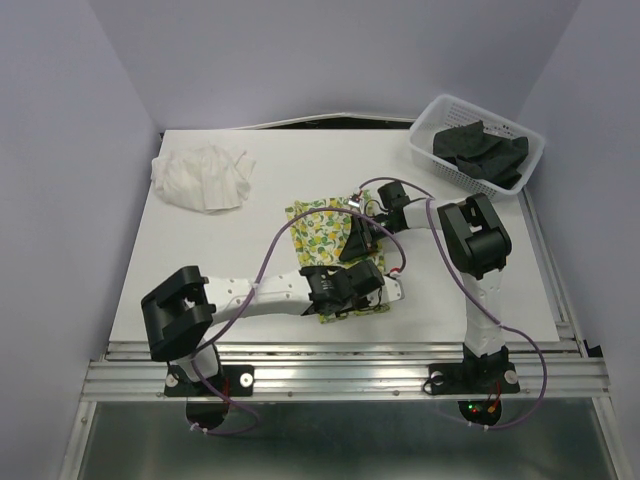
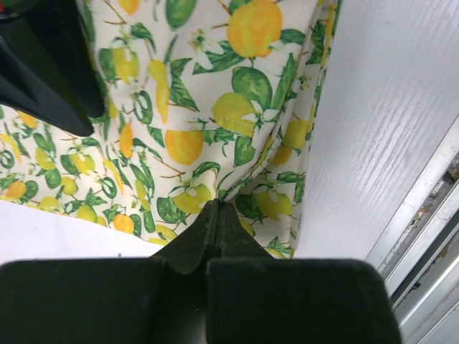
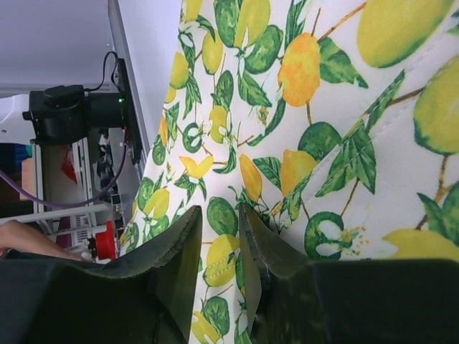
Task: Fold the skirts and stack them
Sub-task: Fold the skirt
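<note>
Because the lemon skirt (image 1: 312, 226) is thin, soft cloth that weighs almost nothing, it will sag and slide over itself when lifted. So I judge that the best places to hold it are the hem and the seams, where the layers are stitched and thicker. It lies in the middle of the table (image 1: 200, 270), partly under my two arms. My left gripper (image 2: 217, 209) is pressed fully together on the near edge of the cloth, and a small pleat rises into its tips. My right gripper (image 3: 219, 215), farther from me, shows a narrow gap with printed cloth in it; whether it really bites, I cannot tell. The white skirt (image 1: 203, 178) lies crumpled at the far left, and the black skirt (image 1: 480, 150) sits in the basket (image 1: 428, 150).
</note>
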Motion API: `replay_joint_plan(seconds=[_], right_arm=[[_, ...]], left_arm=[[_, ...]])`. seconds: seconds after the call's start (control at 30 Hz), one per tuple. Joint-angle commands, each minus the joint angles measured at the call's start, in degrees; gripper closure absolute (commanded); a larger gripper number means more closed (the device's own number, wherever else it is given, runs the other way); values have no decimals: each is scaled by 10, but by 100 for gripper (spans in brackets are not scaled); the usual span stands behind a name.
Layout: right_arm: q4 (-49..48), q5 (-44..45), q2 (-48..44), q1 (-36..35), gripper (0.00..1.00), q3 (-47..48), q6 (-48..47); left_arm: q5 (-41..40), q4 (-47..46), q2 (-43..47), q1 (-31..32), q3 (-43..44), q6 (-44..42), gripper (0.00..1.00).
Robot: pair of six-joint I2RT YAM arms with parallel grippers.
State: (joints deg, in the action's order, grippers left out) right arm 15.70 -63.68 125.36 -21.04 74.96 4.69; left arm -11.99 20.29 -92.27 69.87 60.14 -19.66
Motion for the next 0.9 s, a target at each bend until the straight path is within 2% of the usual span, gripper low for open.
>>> replay_joint_plan(seconds=[0.0,0.03,0.13,0.17,0.27,0.3,0.37,0.67,0.73,0.8,0.83,0.87], right_arm=[[43,87,17,-2,66,-18,-40],[46,87,18,-2,66,-17,-41],[48,89,19,-2,66,-16,-40],[48,90,17,-2,66,-17,-41],[51,93,16,-2,66,-18,-41],[51,94,16,-2,66,-18,-41],[53,95,18,-2,66,-18,-40],[60,98,23,-2,66,-15,-63],[61,98,23,-2,66,-16,-63],[63,98,25,-2,67,-15,-64],[63,98,26,-2,67,-15,-64],[63,98,26,-2,67,-15,-64]], left_arm=[[25,21,25,-1,30,-11,100],[35,26,20,0,29,-10,100],[56,29,4,4,15,-11,80],[71,29,1,6,12,-11,70],[94,29,-18,6,9,-5,59],[99,28,-26,6,9,-4,49],[110,22,-36,6,9,-3,45],[109,4,-106,6,-2,2,44],[106,2,-115,6,2,3,48],[103,4,-124,6,9,1,55],[101,4,-127,6,11,1,68],[101,7,-128,5,14,1,75]])
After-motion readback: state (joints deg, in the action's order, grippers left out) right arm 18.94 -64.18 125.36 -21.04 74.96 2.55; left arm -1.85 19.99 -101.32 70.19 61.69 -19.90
